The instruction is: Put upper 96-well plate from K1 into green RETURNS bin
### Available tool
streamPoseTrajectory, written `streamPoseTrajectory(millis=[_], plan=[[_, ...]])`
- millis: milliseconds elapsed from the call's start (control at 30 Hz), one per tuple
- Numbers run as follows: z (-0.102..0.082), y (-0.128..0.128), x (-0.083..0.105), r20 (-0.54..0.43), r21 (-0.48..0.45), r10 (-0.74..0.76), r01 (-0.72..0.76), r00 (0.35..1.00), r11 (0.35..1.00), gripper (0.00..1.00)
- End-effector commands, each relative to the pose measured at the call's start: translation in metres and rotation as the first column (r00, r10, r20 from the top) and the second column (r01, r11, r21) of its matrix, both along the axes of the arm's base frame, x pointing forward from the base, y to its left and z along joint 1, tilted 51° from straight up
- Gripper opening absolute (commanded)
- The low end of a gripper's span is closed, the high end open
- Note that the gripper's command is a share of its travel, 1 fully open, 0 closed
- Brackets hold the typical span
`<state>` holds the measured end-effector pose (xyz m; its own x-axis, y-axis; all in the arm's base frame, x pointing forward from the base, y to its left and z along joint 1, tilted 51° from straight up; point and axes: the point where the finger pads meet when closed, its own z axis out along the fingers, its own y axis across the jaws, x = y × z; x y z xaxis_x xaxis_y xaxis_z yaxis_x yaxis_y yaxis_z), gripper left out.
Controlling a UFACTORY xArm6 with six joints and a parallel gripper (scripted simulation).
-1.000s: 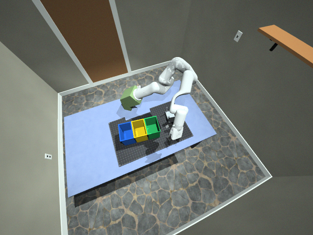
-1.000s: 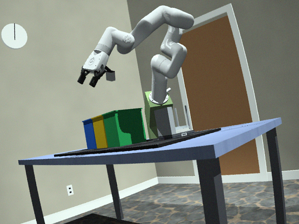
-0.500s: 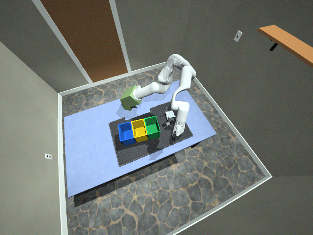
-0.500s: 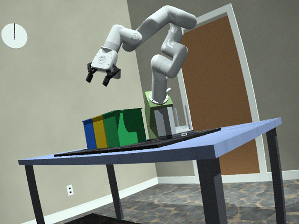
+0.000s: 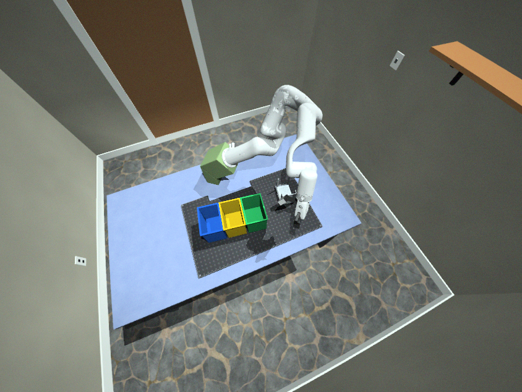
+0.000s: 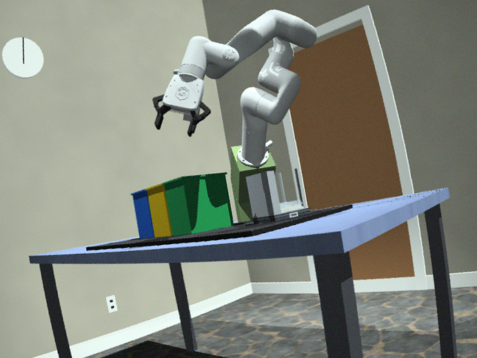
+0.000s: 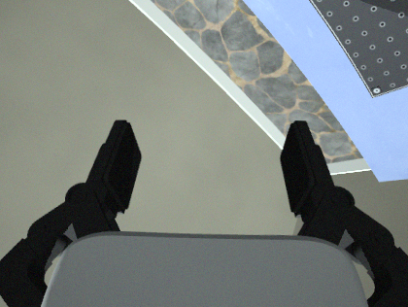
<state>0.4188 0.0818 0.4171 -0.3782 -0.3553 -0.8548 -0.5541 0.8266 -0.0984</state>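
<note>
Three like bins stand in a row on the dark pegboard mat: blue (image 5: 209, 222), yellow (image 5: 232, 217) and green (image 5: 254, 212). The green bin (image 6: 198, 203) is the one nearest the stack rack (image 5: 282, 191). The rack (image 6: 275, 196) is a small grey and white frame to the right of the green bin; its plates are too small to make out. My gripper (image 5: 297, 219) (image 6: 182, 119) is open and empty, high above the mat to the right of the green bin. It hangs well above the bins. In the wrist view (image 7: 213, 165) nothing is between the fingers.
The arm's green base block (image 5: 217, 165) stands at the table's back. The pegboard mat lies on the blue table top (image 5: 147, 236). The table's edge and the stone floor (image 7: 258, 52) show in the wrist view.
</note>
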Motion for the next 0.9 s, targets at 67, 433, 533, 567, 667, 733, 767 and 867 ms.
streamPoseTrajectory(millis=[67,433,533,567,667,733,767,867], plan=[[0.003,0.014,-0.019,0.047,-0.077,0.097,-0.093,0.994,0.993,1.00],[0.002,0.037,-0.051,0.109,-0.226,0.273,-0.244,0.956,0.943,1.00],[0.000,0.045,-0.064,0.129,-0.291,0.347,-0.299,0.929,0.909,1.00],[0.000,0.046,-0.065,0.129,-0.291,0.348,-0.300,0.929,0.909,1.00],[0.000,0.046,-0.065,0.129,-0.291,0.348,-0.300,0.929,0.909,1.00],[-0.001,0.051,-0.074,0.141,-0.334,0.396,-0.333,0.907,0.882,1.00],[-0.002,0.053,-0.078,0.146,-0.355,0.420,-0.349,0.896,0.867,1.00],[-0.004,0.059,-0.087,0.154,-0.398,0.467,-0.378,0.870,0.836,1.00]])
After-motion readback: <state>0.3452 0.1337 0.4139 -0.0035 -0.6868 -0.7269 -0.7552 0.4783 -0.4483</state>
